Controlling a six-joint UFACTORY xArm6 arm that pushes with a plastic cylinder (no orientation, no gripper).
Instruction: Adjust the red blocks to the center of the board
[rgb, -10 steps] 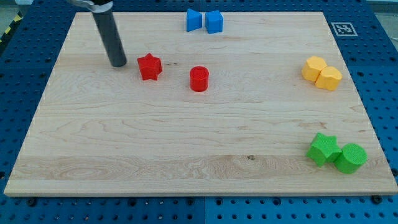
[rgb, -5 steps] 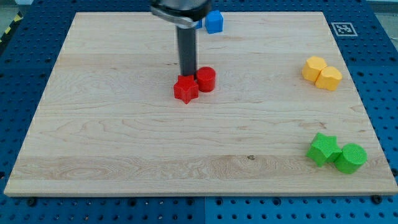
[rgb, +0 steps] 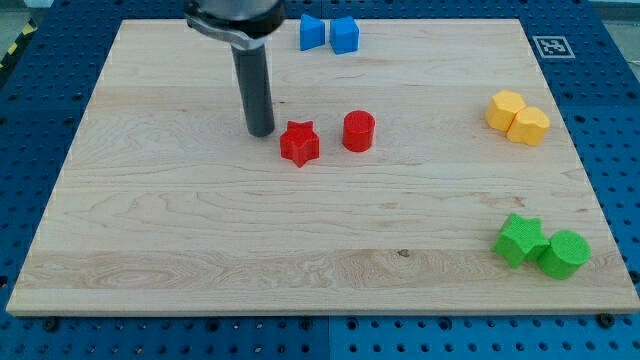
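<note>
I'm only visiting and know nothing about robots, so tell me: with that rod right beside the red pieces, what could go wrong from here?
My tip sits just to the view's left of the red star. A push from there would likely drive the star into the red cylinder, which could roll off sideways rather than move straight. The star's points may also make it spin instead of slide. Both reds lie slightly above the wooden board's centre, so a sideways push would not correct that.

the top edge is cutting off my rod's upper mount, so i'm seeing nothing of the arm above it. the board is showing its bottom-left corner just inside the view's left edge, and the white marker is reading too small.
</note>
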